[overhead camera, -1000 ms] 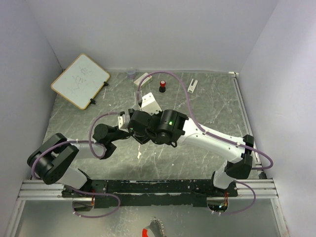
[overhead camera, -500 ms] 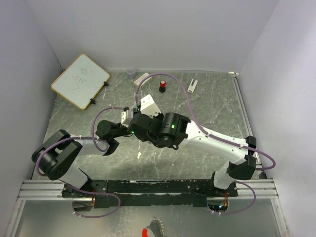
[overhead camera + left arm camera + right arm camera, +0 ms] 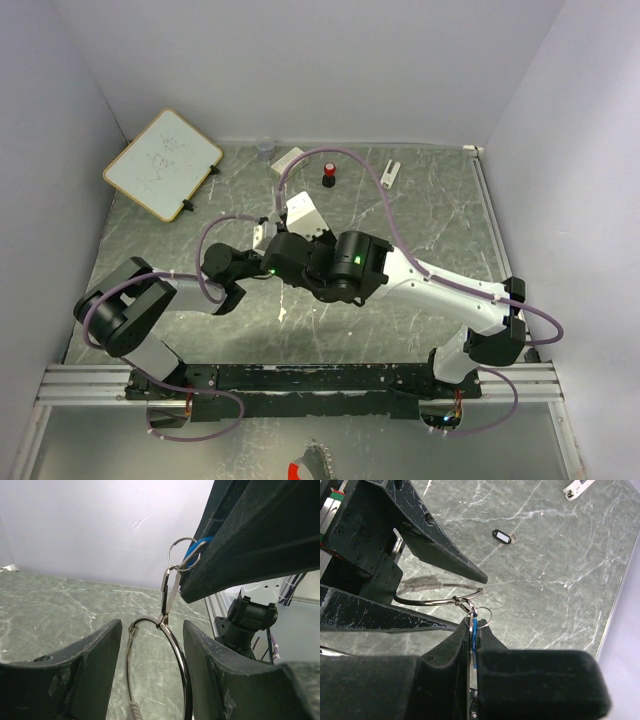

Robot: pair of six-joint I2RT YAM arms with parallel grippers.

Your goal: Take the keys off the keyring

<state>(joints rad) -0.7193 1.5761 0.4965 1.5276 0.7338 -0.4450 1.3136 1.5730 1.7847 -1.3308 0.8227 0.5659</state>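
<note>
Progress looks partial: a black-headed key [image 3: 502, 536] lies loose on the worktop, off the keyring [image 3: 150, 619]. Above mid-worktop my left gripper [image 3: 152, 630] is closing on the ring, not yet clamping it. My right gripper [image 3: 472, 642] is pinched on the blue key [image 3: 474, 632] — not yet off, I judge.

Light even, diffuse, from above; top view bright, walls pale. Worktop [image 3: 440, 230] carries only faint soft shadow under the arms. Left wrist view: left pincer [image 3: 152, 627] fingers dark, blurred; ring [image 3: 147, 620] between them sharp, with thin glints. Right wrist view: right pincer [image 3: 473, 637] black, soft-edged; blue key [image 3: 474, 629] at its tips vivid; worktop beyond crisp.
</note>
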